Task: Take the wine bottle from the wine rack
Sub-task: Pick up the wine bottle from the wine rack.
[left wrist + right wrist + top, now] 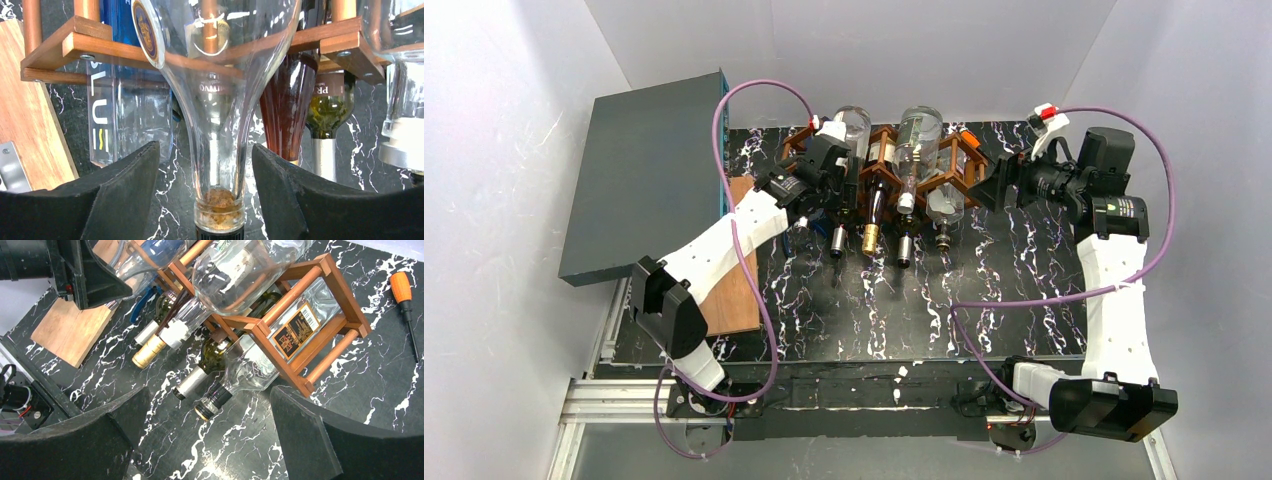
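**Black marble, brown lattice**

The black white-veined marble-pattern tabletop [1024, 290] carries the brown wooden lattice wine rack [350, 296]. Left of the rack are a dark grey flat box [644, 170] and a light-brown wooden board [739, 300]. Beside the rack is an orange-handled screwdriver [402, 290]. In the rack is a gold-capped dark glass bottle [147, 352].

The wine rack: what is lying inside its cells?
Bottles lie sideways in the wine rack: a clear bottle with a dark label, a green bottle, a gold-capped bottle, and other clear ones. The last two bottles' bodies are mostly covered by wood and glass.
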Available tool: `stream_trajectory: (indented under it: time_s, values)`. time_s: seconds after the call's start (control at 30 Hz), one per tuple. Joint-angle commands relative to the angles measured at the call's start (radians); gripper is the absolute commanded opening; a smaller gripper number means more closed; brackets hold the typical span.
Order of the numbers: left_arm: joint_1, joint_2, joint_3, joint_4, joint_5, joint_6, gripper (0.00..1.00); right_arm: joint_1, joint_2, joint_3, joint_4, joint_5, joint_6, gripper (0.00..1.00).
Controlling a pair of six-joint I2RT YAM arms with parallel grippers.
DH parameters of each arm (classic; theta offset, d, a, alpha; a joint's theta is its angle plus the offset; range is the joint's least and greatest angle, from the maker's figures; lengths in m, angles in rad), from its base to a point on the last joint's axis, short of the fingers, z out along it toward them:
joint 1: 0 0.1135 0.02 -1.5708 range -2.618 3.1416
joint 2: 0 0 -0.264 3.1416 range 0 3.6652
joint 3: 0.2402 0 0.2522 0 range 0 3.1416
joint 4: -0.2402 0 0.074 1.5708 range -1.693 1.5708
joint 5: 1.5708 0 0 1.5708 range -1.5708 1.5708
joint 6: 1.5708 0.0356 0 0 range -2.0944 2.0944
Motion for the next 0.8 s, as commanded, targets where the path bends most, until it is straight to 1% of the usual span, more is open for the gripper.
stream_trajectory:
  time_s: [0.0,0.5,0.77]
  values:
    - [-0.002,-0.042,-0.020,0.091,-0.060,-0.009,0.64,0.001,-0.025,-0.023,0.047,-0.021,0.013,1.00]
    - [0.038,-0.010,-0.031,0.111,-0.012,-0.039,0.52,0.001,-0.034,-0.062,0.084,-0.021,0.044,1.00]
    - [0.041,0.008,-0.040,0.117,0.019,-0.048,0.51,0.001,-0.030,-0.060,0.087,-0.019,0.050,1.00]
